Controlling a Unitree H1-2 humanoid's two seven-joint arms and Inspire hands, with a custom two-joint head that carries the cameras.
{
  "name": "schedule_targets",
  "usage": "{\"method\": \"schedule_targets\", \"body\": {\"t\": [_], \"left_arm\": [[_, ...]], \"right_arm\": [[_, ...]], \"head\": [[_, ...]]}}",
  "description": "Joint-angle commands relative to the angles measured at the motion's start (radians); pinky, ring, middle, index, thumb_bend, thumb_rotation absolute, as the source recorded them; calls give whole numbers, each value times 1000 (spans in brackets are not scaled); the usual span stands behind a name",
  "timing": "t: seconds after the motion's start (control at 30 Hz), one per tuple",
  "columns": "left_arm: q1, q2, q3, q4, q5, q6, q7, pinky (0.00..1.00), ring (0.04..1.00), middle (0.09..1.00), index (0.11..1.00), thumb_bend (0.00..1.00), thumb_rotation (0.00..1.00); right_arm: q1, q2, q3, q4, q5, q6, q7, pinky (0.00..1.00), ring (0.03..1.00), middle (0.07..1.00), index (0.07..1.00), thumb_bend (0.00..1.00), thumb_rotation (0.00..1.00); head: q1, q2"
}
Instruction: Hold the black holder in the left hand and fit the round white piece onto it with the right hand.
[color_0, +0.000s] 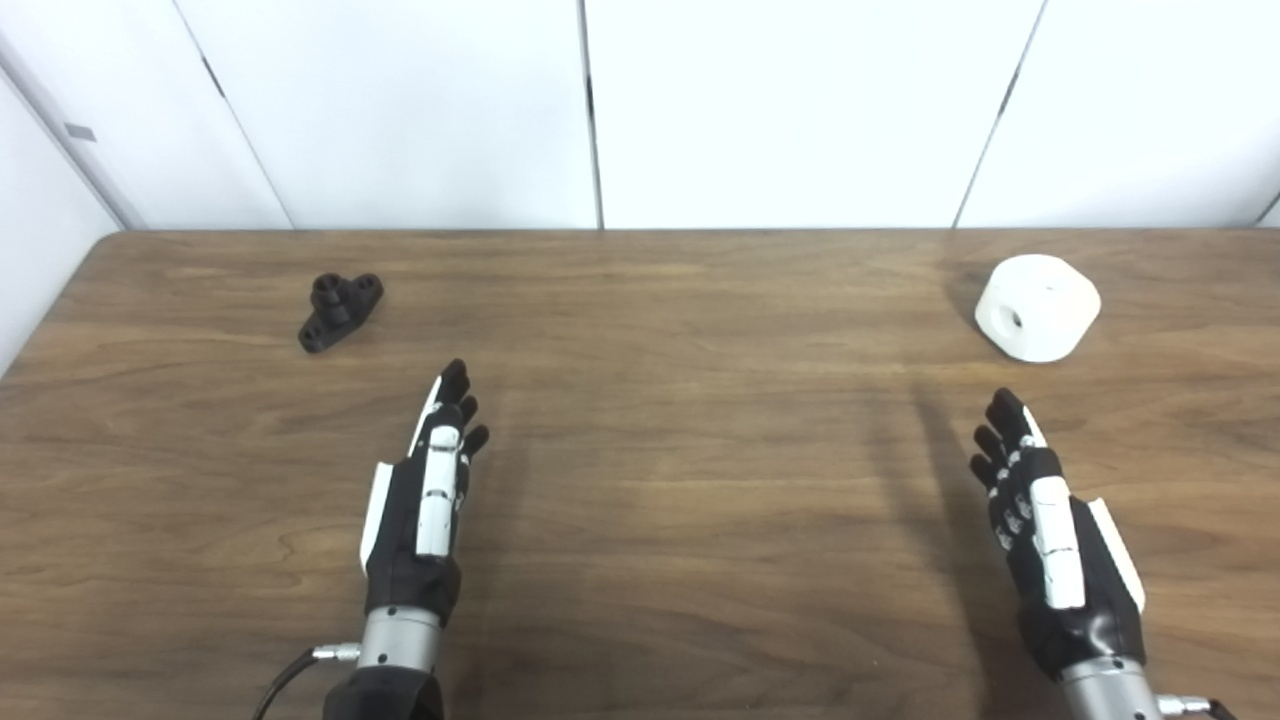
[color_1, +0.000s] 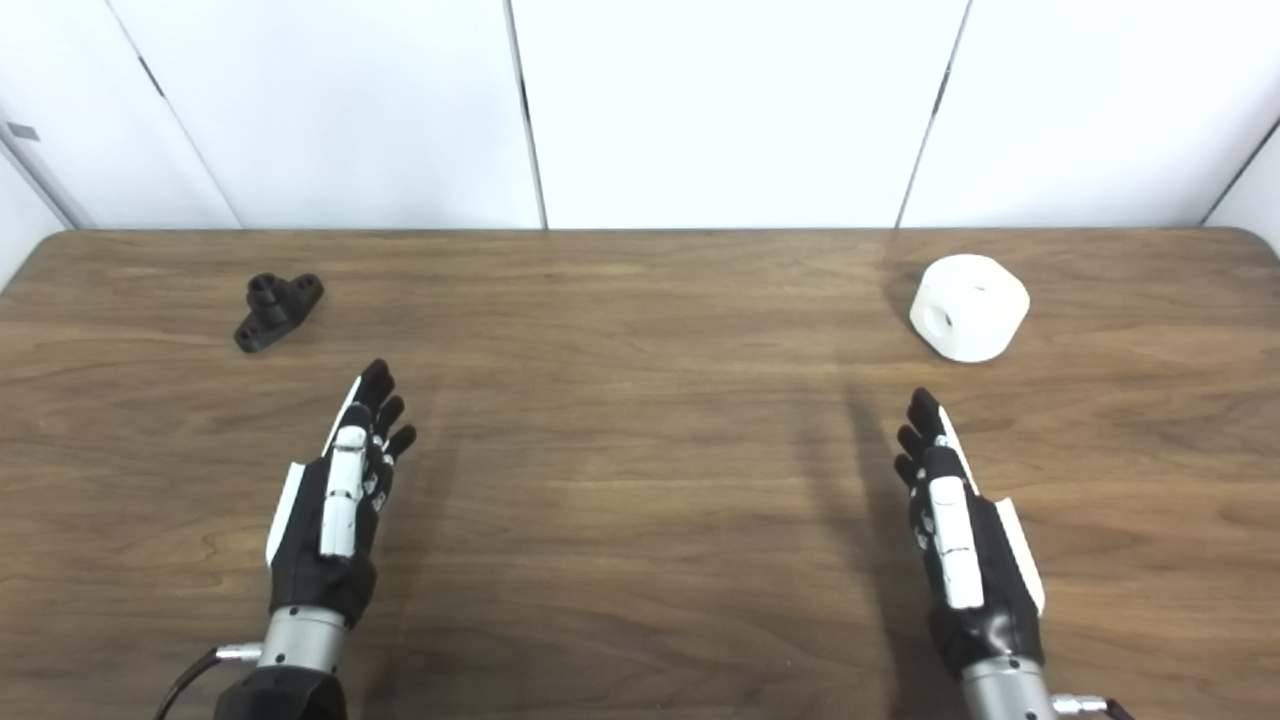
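Note:
The black holder (color_0: 340, 310) lies on the wooden table (color_0: 680, 480) at the far left, a small part with round bosses. A round white piece (color_0: 1038, 306) with a hole in its side rests at the far right. My left hand (color_0: 425, 500) is open, fingers straight, nearer me and to the right of the holder, not touching it. My right hand (color_0: 1050, 530) is open too, fingers stretched toward the white piece with a gap between them. Neither hand holds anything.
White wall panels (color_0: 590, 110) stand right behind the table's far edge. The table's left edge (color_0: 50, 310) runs well away from the holder. Bare wood lies between the two hands.

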Motion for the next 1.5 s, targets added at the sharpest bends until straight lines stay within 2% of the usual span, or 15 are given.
{"method": "schedule_targets", "body": {"t": [0.0,0.23,0.43,0.63,0.8,1.03,1.17,1.47], "left_arm": [[252,-19,-9,-50,14,-50,-5,952,992,1000,982,361,965],[250,-24,-11,-58,18,-36,0,932,981,996,974,356,970],[252,-29,-21,-48,20,-47,-1,933,980,990,965,348,956],[257,-45,-37,-17,39,-72,14,927,972,972,934,343,867],[250,-41,-49,14,38,-86,11,937,980,985,951,372,834],[230,-32,-70,75,56,-132,7,926,960,976,950,418,803],[222,-38,-75,97,67,-144,14,882,942,966,941,430,753],[208,-52,-88,126,93,-152,34,827,919,943,917,435,677]], "right_arm": [[-6,40,-5,-35,7,-87,7,992,992,1000,980,450,1000],[-7,40,-8,-33,14,-87,8,989,994,1000,980,438,1000],[-5,33,-18,-28,33,-81,14,998,1000,1000,986,433,1000],[-2,15,-23,27,44,-135,33,1000,1000,1000,995,438,1000],[-7,11,-29,72,47,-166,39,1000,1000,1000,994,455,1000],[-16,2,-32,136,68,-205,59,1000,1000,1000,1000,441,1000],[-23,0,-37,163,69,-218,66,1000,1000,1000,1000,470,1000],[-36,-14,-47,205,77,-240,100,1000,1000,1000,1000,465,1000]], "head": [[1,1],[7,-1],[48,-15],[119,-55],[169,-83],[233,-141],[258,-164],[325,-207]]}}
